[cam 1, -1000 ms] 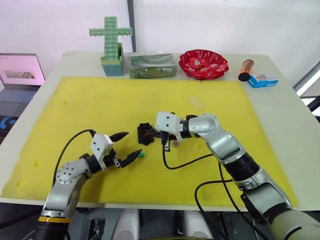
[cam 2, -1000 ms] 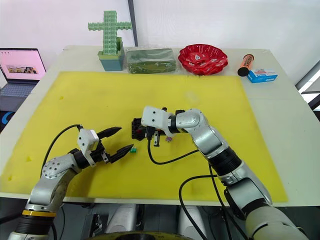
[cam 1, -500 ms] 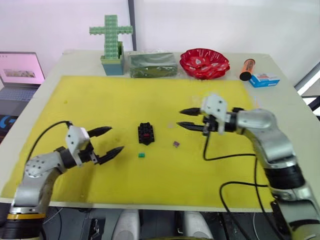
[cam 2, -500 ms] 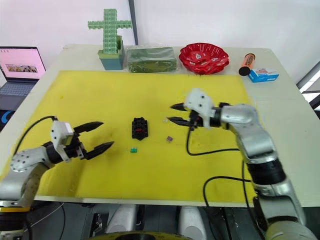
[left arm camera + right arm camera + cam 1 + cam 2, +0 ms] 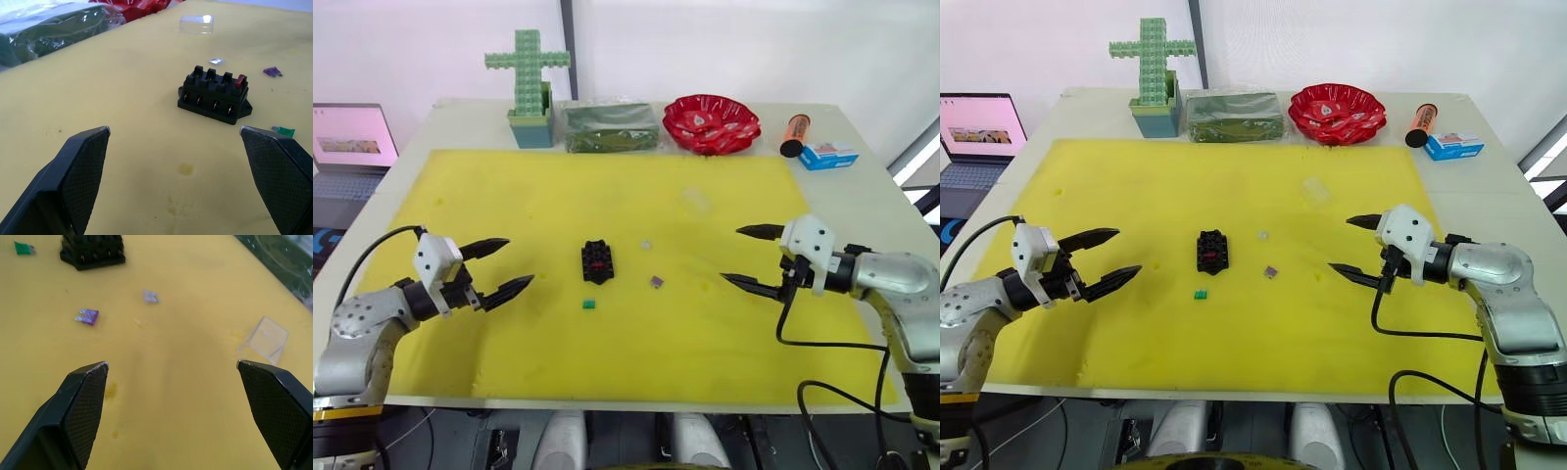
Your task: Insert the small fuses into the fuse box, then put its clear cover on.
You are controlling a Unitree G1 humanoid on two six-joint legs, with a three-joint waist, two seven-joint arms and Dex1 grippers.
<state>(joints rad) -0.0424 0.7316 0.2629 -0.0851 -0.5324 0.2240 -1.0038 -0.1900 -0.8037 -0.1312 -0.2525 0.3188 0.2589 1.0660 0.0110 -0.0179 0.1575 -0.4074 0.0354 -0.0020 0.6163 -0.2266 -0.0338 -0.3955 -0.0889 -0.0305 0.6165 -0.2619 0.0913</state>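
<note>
A: Centrally, the fuse box (image 5: 597, 261) is seen on the yellow mat (image 5: 509, 196), with one red fuse (image 5: 239, 81) seated in an end slot.

B: Loose pieces noted: green fuse (image 5: 590, 305) just in front of the box, purple fuse (image 5: 657, 282) to its right, pale grey fuse (image 5: 646, 244) behind that. The clear cover (image 5: 696, 200) is set further back, apart from all.

A: Left gripper (image 5: 499, 267) is held low near the mat's left edge, fingers spread wide, nothing between them. Right gripper (image 5: 750, 258) is held near the right edge, likewise spread and empty.

B: Wide bare mat is left between each gripper and the box. The green block cross (image 5: 529, 78), wrapped packet (image 5: 612, 127) and red bowl (image 5: 712, 123) are lined along the table's far edge.
</note>
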